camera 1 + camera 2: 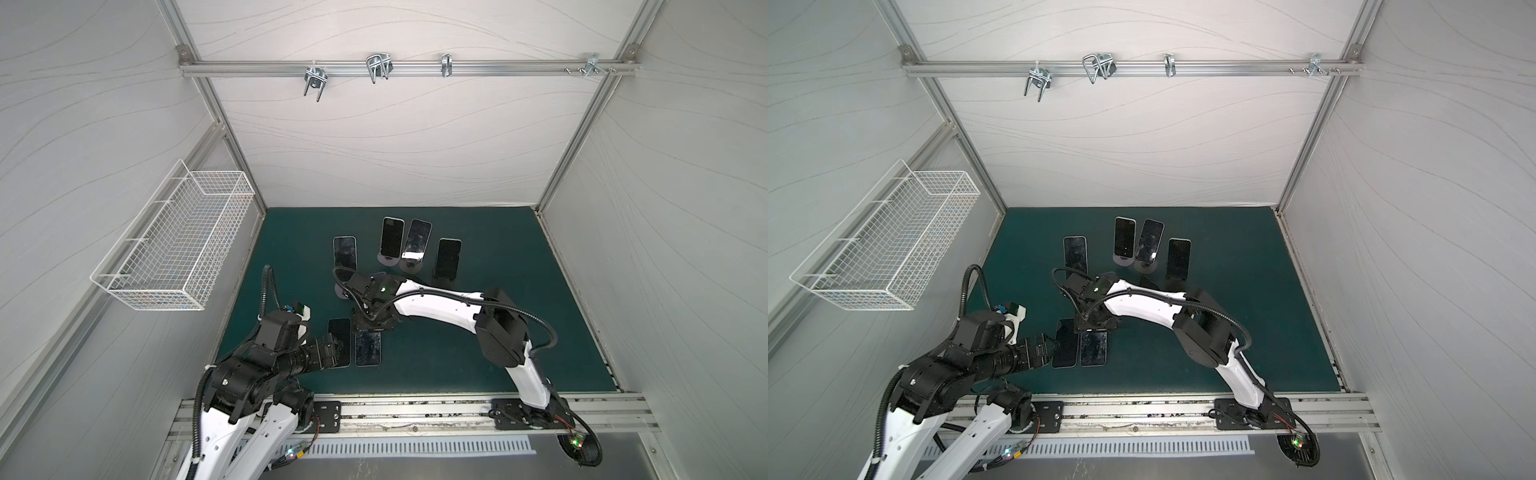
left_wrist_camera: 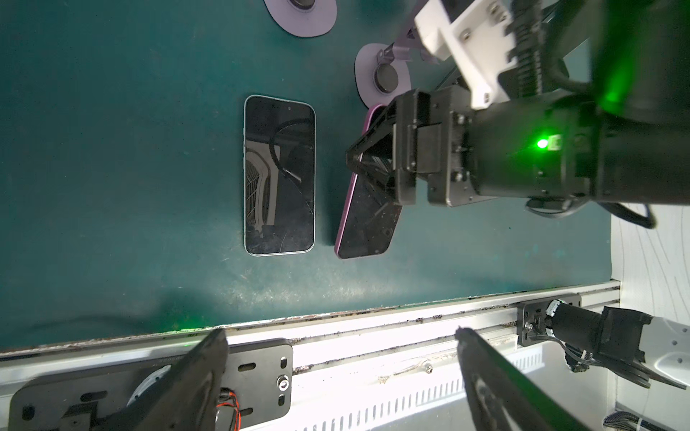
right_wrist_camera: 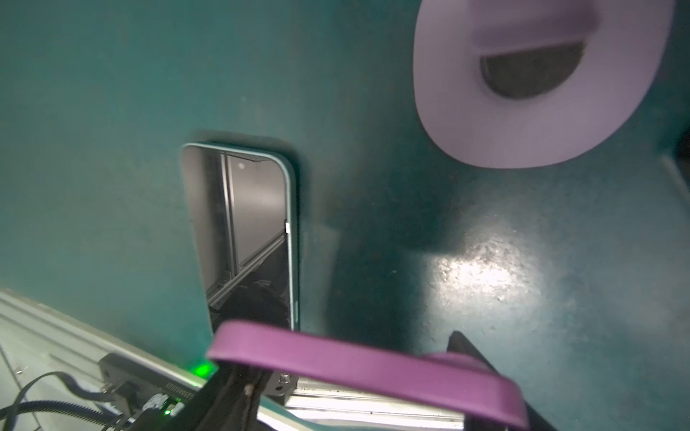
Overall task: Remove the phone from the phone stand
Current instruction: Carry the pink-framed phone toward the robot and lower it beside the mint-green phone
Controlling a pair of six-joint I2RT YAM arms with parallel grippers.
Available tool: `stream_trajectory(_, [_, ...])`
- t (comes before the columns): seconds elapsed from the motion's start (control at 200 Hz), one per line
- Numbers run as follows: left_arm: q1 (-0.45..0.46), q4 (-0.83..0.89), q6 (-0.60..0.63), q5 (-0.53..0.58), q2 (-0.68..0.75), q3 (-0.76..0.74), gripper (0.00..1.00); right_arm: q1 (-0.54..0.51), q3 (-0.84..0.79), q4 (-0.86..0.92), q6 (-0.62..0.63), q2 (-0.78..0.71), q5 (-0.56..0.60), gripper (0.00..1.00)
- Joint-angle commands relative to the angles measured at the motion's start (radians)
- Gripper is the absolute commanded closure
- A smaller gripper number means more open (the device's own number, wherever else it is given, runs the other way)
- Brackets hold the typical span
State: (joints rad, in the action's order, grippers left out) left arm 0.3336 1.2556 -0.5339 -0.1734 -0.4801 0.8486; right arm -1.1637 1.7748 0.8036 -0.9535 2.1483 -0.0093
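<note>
Green mat (image 1: 457, 353), top view: the purple phone (image 1: 368, 351) is clamped by the right gripper (image 1: 371, 326). Left wrist: the left gripper (image 2: 336, 347) is seen spread, empty. Right wrist: the phone is seen apart from the lilac phone stand (image 3: 522, 93).

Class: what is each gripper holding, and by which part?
Right gripper holds the purple-cased phone, fingers on its long edges near one end. Left gripper holds nothing.

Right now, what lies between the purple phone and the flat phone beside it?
Nothing but a bare strip of mat; the left wrist view shows it running between the purple phone and the flat phone.
</note>
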Motion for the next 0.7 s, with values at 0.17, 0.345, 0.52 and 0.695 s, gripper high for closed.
stream_trajectory(0.17, [-0.010, -0.019, -0.006, 0.007, 0.020, 0.007, 0.04, 0.021, 0.055, 0.085, -0.041, 0.062, -0.041, 0.53])
stream_trajectory(0.345, [-0.011, -0.016, -0.011, 0.013, 0.027, 0.010, 0.04, 0.027, 0.123, 0.121, -0.024, 0.127, -0.065, 0.53])
stream_trajectory(0.52, [-0.013, -0.018, -0.011, 0.014, 0.032, 0.009, 0.04, 0.034, 0.148, 0.120, -0.025, 0.152, -0.063, 0.52])
stream_trajectory(0.695, [-0.013, -0.016, -0.012, 0.014, 0.032, 0.009, 0.04, 0.041, 0.174, 0.132, -0.019, 0.177, -0.047, 0.49])
